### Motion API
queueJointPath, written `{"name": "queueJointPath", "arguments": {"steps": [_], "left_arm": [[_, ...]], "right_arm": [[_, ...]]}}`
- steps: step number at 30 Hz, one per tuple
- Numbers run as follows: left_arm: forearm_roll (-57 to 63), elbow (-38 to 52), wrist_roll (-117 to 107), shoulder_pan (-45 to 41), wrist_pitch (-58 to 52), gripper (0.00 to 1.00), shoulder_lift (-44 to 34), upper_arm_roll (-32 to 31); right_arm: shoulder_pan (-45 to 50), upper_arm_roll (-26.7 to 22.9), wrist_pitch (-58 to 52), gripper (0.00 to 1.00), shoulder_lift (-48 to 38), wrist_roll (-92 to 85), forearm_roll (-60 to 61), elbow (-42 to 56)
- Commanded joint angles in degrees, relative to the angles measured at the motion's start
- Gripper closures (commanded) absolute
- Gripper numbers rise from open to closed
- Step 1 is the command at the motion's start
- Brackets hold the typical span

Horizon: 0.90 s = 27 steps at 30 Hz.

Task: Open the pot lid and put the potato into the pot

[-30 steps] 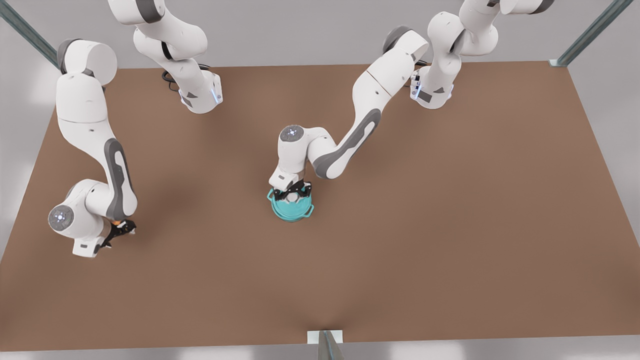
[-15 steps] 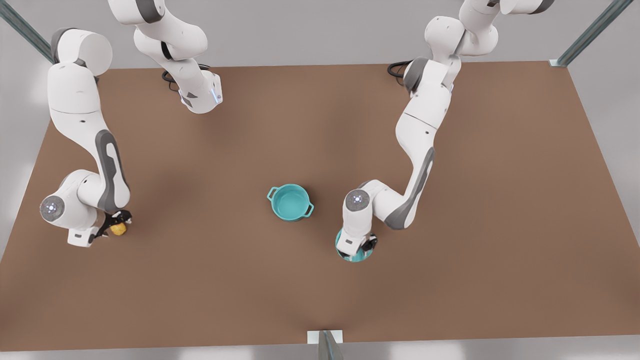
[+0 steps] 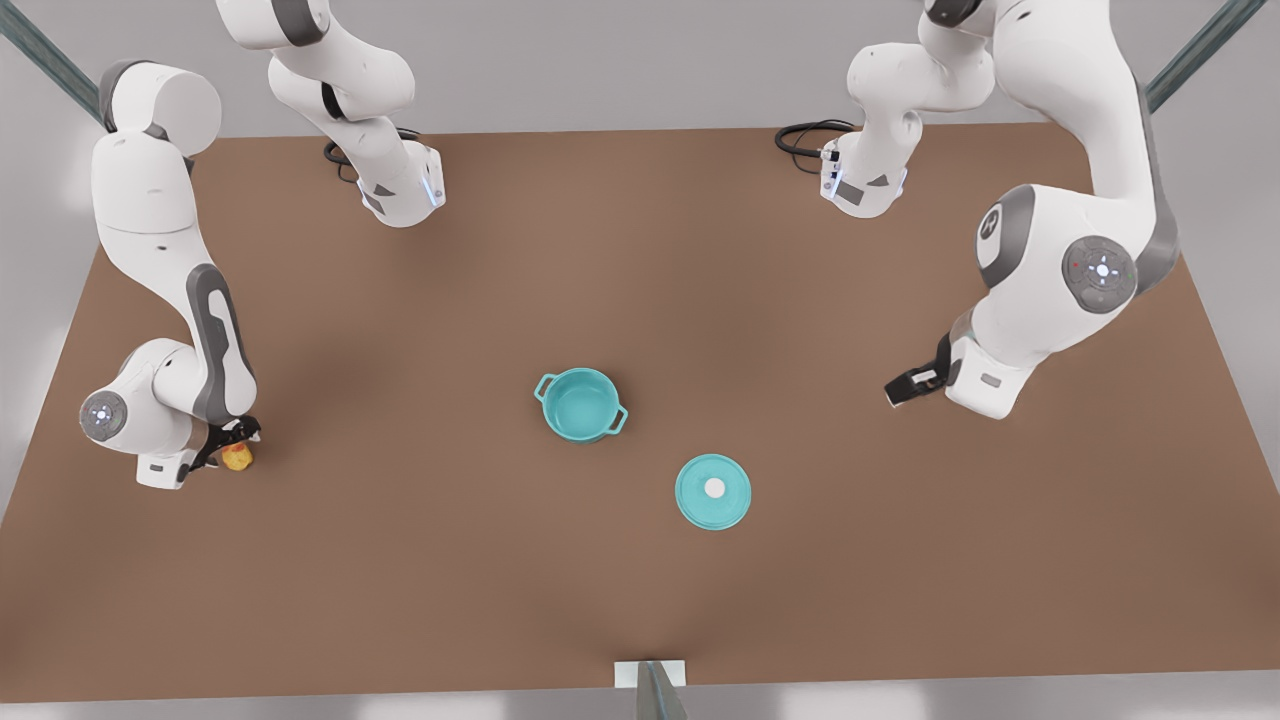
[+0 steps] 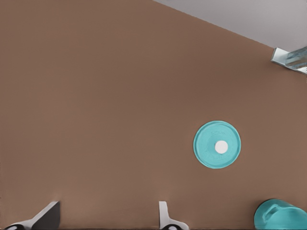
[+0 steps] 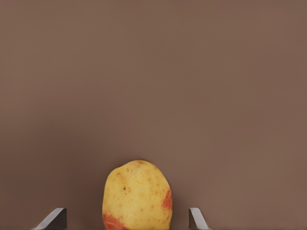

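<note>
The teal pot (image 3: 580, 404) stands uncovered at the table's middle, nothing inside it. Its pot lid (image 3: 712, 490), a teal disc with a white knob, lies flat on the table to the front view's right of the pot; the left wrist view has the lid (image 4: 217, 144) and the pot's rim (image 4: 280, 215). My left gripper (image 3: 905, 388) hangs open and raised, far to the front view's right of the lid, its fingertips (image 4: 48, 218) wide apart. The potato (image 3: 237, 458) sits at the front view's left. My right gripper (image 3: 236, 441) is open around the potato (image 5: 137, 195), with gaps on both sides.
Brown table (image 3: 640, 600) with wide bare room around pot and lid. Both arm bases (image 3: 400, 195) stand at the back edge. A metal bracket (image 3: 650, 680) sits at the front edge.
The left gripper lifted the lid off the pot, set it down toward the front view's right, let go and drew back. The right gripper stayed at the potato.
</note>
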Motion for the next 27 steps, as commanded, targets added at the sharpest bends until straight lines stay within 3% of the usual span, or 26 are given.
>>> {"name": "queueJointPath", "arguments": {"steps": [1,3,5,20,22,27], "left_arm": [[-0.26,0.14,31.40,-0.16,-1.63,0.00,0.09,-0.43],[-0.34,0.76,31.58,0.10,-1.43,0.00,-0.08,-0.34],[-4.82,0.14,36.92,6.16,-0.99,0.00,-0.52,0.63],[-3.86,-0.30,38.53,7.57,-1.79,0.00,0.36,0.62],[-3.95,-0.30,38.53,7.57,-1.52,0.00,0.36,0.62],[-3.95,-0.30,38.53,7.75,-0.03,0.00,0.44,0.62]], "right_arm": [[0.00,0.00,0.19,0.06,0.13,-2.22,0.07,0.14],[0.09,0.00,0.28,0.15,0.40,-2.22,0.07,0.23],[0.09,0.00,0.28,0.18,0.40,-2.22,0.07,0.23],[0.61,0.17,0.10,0.15,0.04,-1.52,1.31,1.63],[0.70,0.17,0.10,0.20,0.04,-1.52,1.31,1.55],[0.61,0.17,0.19,0.20,0.57,-1.52,1.22,1.55]]}}
